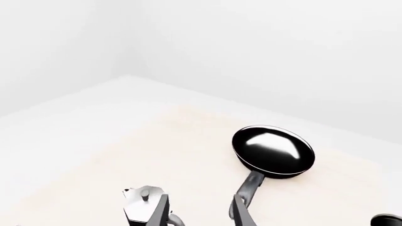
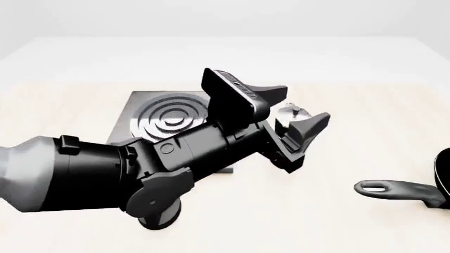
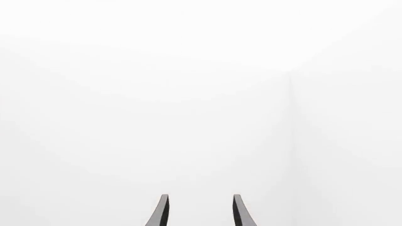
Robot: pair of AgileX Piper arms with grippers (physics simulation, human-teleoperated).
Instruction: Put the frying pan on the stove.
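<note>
The frying pan (image 1: pixel 273 150), black and glossy with a thin light rim, lies on the table with its long handle (image 1: pixel 249 186) pointing toward my left gripper (image 1: pixel 201 214). In the front view only the pan's edge (image 2: pixel 444 171) and its looped handle (image 2: pixel 393 188) show at the far right. My left gripper (image 2: pixel 306 103) is open and empty, raised above the table between the stove and the pan. The stove (image 2: pixel 165 117), a grey plate with silver rings, is partly hidden behind the left arm. My right gripper (image 3: pixel 201 212) is open and empty, facing a blank white wall.
A moka pot with a silver lid (image 2: pixel 288 112) stands just behind the left gripper, right of the stove; it also shows in the left wrist view (image 1: pixel 143 203). A small black object (image 1: pixel 386 220) sits at that view's edge. The left arm fills the front view's lower left.
</note>
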